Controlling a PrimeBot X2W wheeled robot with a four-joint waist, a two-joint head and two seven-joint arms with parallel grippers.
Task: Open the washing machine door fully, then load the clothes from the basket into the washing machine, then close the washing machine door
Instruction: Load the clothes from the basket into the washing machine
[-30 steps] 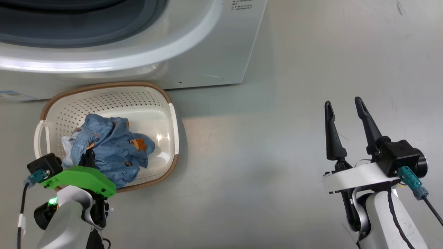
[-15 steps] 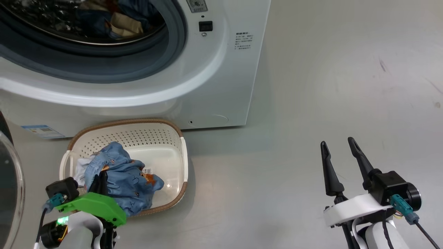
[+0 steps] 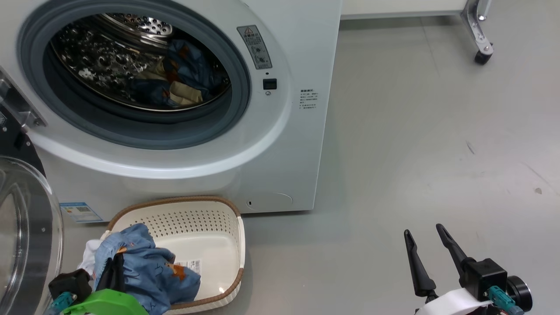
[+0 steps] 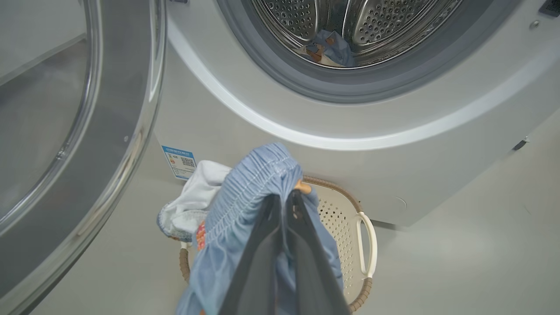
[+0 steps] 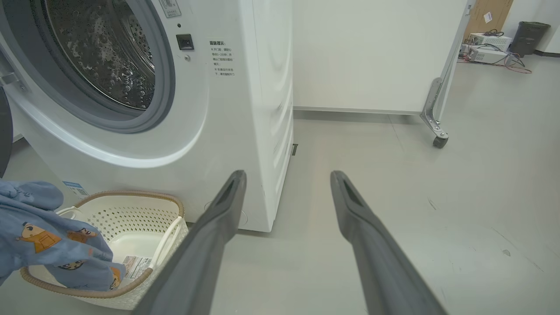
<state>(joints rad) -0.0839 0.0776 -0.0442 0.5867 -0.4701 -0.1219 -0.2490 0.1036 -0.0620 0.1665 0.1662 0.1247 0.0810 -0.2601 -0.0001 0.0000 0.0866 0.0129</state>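
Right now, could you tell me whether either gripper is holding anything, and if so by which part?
The left gripper is shut on the blue garment, pinching its gathered, elastic-looking band. The right gripper is open and empty.

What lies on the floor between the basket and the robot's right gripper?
Bare grey floor, nothing else, lies between the basket and the right gripper; the head view shows this stretch.

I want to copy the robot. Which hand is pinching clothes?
The left gripper, shut on the blue clothes; the right gripper stands open, holding nothing.
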